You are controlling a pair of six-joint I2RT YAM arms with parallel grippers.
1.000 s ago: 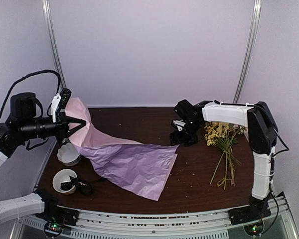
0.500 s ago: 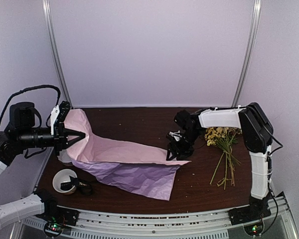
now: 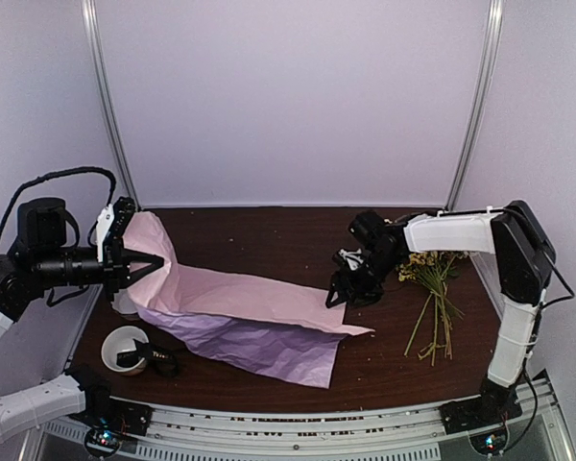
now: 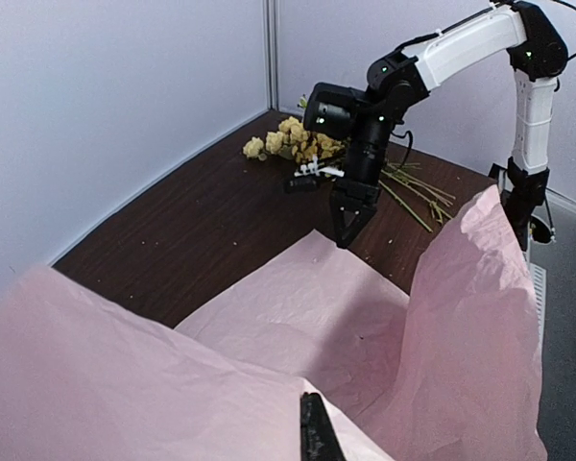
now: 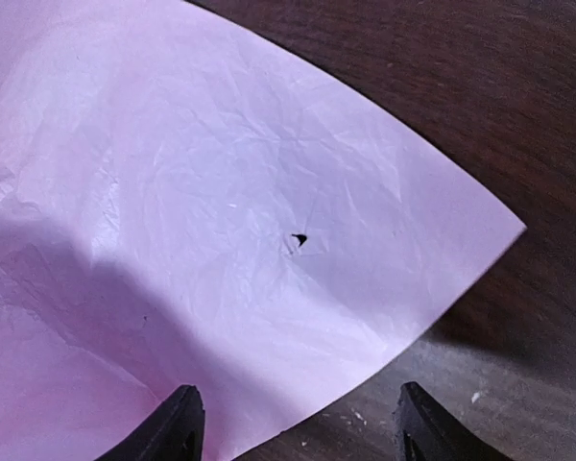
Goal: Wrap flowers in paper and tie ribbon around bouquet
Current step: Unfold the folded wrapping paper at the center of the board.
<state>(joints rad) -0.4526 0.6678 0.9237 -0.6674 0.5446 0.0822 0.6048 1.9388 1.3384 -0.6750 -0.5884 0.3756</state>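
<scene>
Left tool (image 3: 146, 261) is clamped on the far-left end of the paper (image 3: 259, 312) and holds that end up off the table (image 3: 269, 230) at its left edge. My read: it anchors the sheet so the other end can be laid out flat.

The rest of the sheet drapes down and runs across the middle of the table toward the right. It's doubled over, with the paler pink face on top and a lilac layer showing along the near side.

Right tool (image 3: 348, 291) is tipped down at the sheet's right corner, jaws spread, nothing between them. In the wrist view one finger (image 5: 180, 423) is over the paper and the other over bare wood, with the corner lying flat. It's probably placed to pin or tug that corner.

The paper is thin and crinkled, with a small dark nick (image 5: 298, 239) near the corner. I expect it tears easily.

Flowers (image 3: 427, 279) lie at the right side of the table, blooms toward the far edge and stems toward the near edge. They're just beside the right tool and off the paper. Wrapping not yet begun.
</scene>
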